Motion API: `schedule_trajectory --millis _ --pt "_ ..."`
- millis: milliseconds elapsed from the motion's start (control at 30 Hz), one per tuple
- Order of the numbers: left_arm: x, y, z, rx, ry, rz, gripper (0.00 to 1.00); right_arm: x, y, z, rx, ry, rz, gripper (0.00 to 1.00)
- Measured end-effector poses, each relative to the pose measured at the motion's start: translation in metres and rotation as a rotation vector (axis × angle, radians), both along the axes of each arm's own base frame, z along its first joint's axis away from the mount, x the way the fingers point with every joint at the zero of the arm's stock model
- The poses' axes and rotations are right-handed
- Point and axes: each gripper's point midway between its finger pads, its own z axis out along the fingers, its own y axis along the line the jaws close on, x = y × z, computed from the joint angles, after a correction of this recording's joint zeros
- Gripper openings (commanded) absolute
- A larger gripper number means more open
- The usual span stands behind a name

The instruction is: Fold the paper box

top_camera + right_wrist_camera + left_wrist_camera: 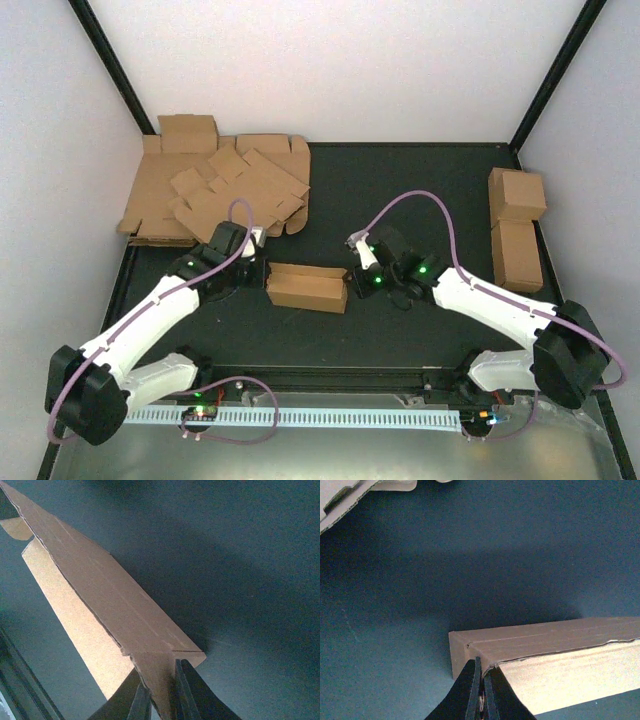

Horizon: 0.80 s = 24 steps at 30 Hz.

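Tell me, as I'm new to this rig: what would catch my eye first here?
The brown box lies at the middle of the dark table, pinched at its two ends by the left gripper and the right gripper. Next come the messy stack of flat blanks at the far left corner and two closed cartons along the right edge.

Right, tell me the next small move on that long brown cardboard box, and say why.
Probably lower both grippers slightly to press the top flap home. The left gripper looks shut on the long brown corrugated cardboard box at its left end. The right gripper pinches the tab at the other end. The flap's long seam shows a slight gap.
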Motion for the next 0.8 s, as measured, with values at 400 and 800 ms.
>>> schedule_trajectory --millis 400,800 --pt "-0.011 0.003 0.000 -0.039 -0.037 0.035 0.01 -0.008 0.008 0.004 -0.003 0.009 -0.009 0.16" --pt "-0.016 0.001 0.000 -0.037 -0.056 0.056 0.02 -0.008 0.007 0.000 -0.053 0.019 -0.086 0.12"
